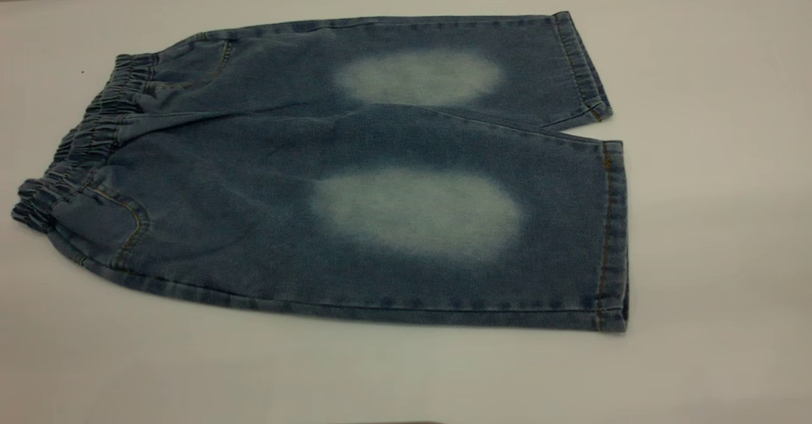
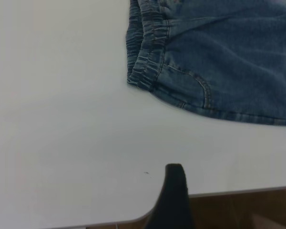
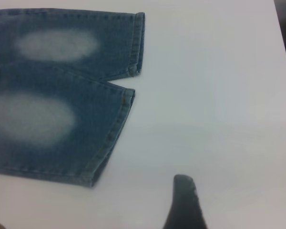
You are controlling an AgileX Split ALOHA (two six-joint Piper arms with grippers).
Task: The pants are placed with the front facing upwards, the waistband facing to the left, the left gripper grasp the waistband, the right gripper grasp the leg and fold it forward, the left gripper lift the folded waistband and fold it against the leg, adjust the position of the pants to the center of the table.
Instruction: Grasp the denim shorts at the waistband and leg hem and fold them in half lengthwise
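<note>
Blue denim pants (image 1: pixel 355 176) flat on the plain white-grey table (image 1: pixel 698 221), front up

Gathered dark waistband (image 1: pixel 82 145) at left, hemmed legs at right; the black left gripper (image 2: pixel 174 195) and right gripper (image 3: pixel 186 202) hover apart from the cloth, holding nothing, the left's opening cannot be told, the right part open

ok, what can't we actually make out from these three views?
- Left gripper: left wrist view shows one dark finger, the rest cut off by the frame edge; open or shut can't be seen.
- Right gripper: the rest of it past the fingertips is cut off by the frame edge in the right wrist view.
- Both arms: outside the exterior view.
- Pants: back side lies against the table, hidden.
- Waistband: underside folds hidden.
</note>
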